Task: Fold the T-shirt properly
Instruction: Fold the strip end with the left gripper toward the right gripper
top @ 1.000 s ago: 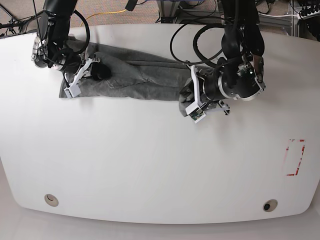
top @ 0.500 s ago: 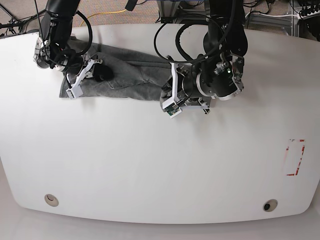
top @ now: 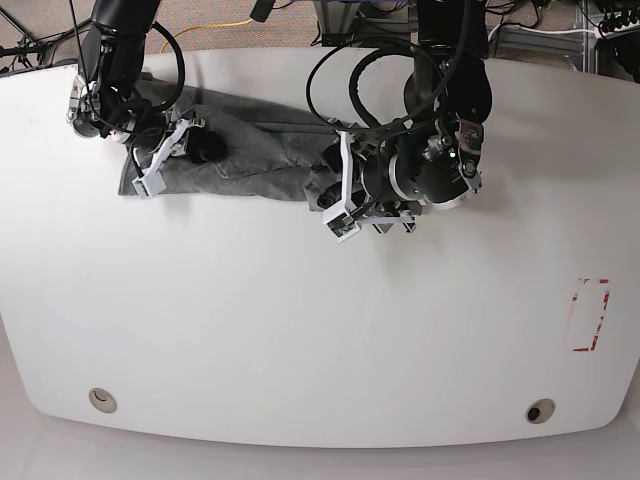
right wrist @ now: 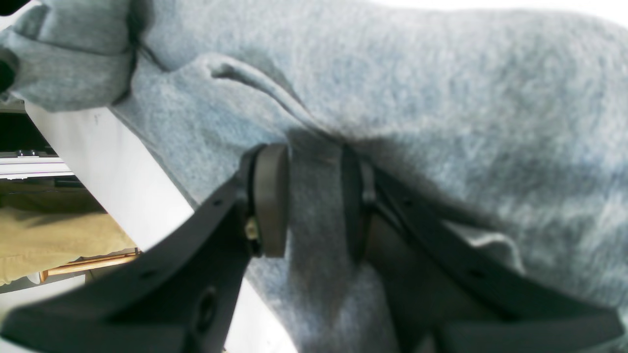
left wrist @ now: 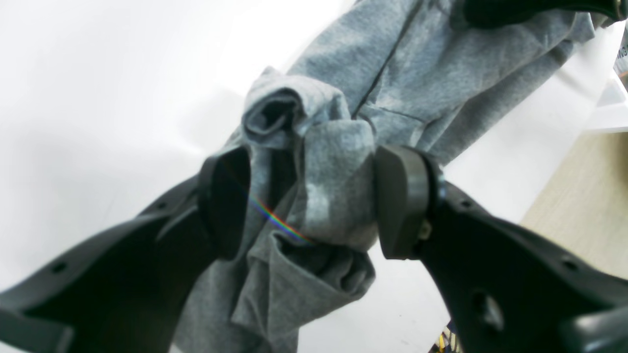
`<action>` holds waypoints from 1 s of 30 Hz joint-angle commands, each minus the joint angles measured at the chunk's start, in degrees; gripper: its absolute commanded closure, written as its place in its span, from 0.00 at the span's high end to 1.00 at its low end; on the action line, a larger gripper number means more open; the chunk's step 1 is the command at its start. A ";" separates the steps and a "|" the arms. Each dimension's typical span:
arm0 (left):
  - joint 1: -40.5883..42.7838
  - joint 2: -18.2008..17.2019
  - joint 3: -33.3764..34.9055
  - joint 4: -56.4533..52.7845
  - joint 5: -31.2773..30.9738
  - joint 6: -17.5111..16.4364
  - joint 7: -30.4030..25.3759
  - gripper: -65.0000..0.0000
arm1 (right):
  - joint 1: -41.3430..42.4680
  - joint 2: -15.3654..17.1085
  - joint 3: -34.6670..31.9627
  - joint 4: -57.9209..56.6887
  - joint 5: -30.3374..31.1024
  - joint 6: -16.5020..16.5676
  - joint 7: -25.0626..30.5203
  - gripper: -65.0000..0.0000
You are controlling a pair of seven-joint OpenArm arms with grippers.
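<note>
Since a second ago, left arm has carried its bunched end of the T-shirt (top: 250, 150) inward along the shirt, toward the right arm, so the grey strip now reads shorter; right arm has barely shifted. Base view: shirt lies as a crumpled band on the far part of the white table (top: 300, 330), near the back edge. Right gripper (top: 205, 147) sits on the shirt's end at this view's left, left gripper (top: 330, 195) at the other end, over the shirt's front edge. Red marking (top: 590, 315) is well apart from the shirt, toward the table's side edge at this view's right; two round holes near the table's front edge. Left wrist view: left gripper (left wrist: 314, 201) has its jaws spread wide, a rolled, folded lump of shirt (left wrist: 324, 186) standing between the pads; right-hand pad touches the cloth, the other pad just beside it, no squeeze visible, so released. Rest of shirt trails away past the lump across the table. Right wrist view: right gripper (right wrist: 309, 201) clenched on a narrow pinched ridge of shirt (right wrist: 441, 98), both pads pressed into the fabric; grey cloth fills most of the view, table edge just beside it.
</note>
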 commanded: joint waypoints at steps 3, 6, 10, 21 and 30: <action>-2.20 0.68 4.70 3.17 -3.39 -0.08 -1.00 0.59 | 0.27 0.64 -0.03 0.30 -1.11 -0.12 -0.85 0.29; -2.11 0.68 4.00 5.28 -7.70 -0.08 -0.56 0.59 | 0.27 0.64 -0.03 0.30 -1.11 -0.12 -0.85 0.29; -2.29 0.68 -2.60 5.81 -12.10 -0.08 0.28 0.59 | 1.15 0.64 -0.03 0.30 -1.11 -0.12 -1.03 0.29; -0.27 -9.06 -11.74 5.46 -13.77 -0.08 0.28 0.58 | 2.82 0.90 0.32 1.62 -1.02 -0.12 -2.08 0.30; 4.83 -14.34 -12.88 0.45 -9.37 -0.08 -7.42 0.58 | 3.88 0.46 0.58 11.81 0.91 -0.12 -5.51 0.40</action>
